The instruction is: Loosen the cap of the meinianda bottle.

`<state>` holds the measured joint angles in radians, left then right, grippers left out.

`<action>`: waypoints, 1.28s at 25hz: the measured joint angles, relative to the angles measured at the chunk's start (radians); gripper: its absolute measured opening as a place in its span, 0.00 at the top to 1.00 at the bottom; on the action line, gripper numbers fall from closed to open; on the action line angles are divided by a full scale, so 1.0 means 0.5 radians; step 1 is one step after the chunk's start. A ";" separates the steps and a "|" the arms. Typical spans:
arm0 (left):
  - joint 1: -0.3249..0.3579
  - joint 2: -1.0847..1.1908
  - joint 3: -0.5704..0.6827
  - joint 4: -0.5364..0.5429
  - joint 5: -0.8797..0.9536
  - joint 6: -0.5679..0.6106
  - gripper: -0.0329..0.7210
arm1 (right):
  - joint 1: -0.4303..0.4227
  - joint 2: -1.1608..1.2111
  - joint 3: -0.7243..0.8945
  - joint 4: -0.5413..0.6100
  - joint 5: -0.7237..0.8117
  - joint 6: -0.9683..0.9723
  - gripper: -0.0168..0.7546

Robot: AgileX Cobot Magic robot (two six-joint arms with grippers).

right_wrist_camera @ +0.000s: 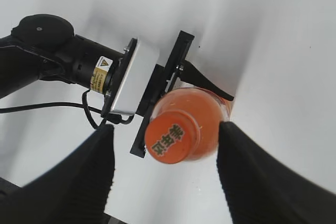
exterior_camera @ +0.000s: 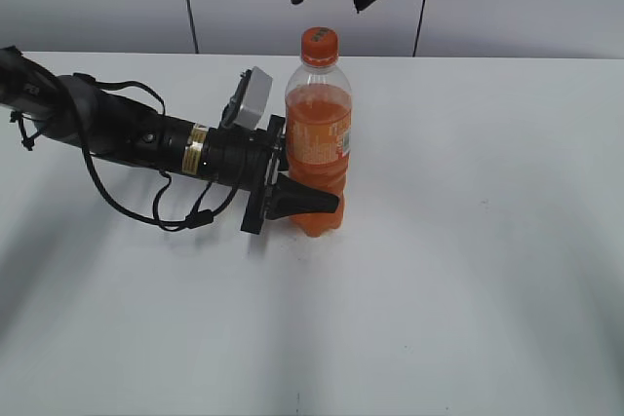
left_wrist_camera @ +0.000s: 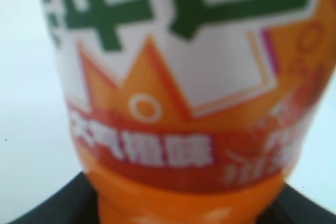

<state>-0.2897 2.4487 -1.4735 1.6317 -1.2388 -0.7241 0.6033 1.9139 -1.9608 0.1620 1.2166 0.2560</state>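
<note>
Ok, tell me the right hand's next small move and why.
Probably lower the right hand straight down and close on the small round orange plastic cap. Its fingers are open and above the cap, one on either side, not touching, while the left hand holds the tall clear plastic bottle of orange drink upright on the white table.
</note>
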 joint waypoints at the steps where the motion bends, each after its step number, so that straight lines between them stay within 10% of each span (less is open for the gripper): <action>1: 0.000 0.000 0.000 0.000 0.000 0.000 0.43 | 0.000 0.000 0.000 0.008 0.002 0.002 0.38; 32: 0.000 0.000 0.000 -0.002 0.002 -0.002 0.43 | 0.000 0.109 0.088 0.041 0.002 0.017 0.46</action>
<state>-0.2897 2.4487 -1.4735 1.6306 -1.2379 -0.7251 0.6033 1.9684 -1.9168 0.1825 1.2177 0.2644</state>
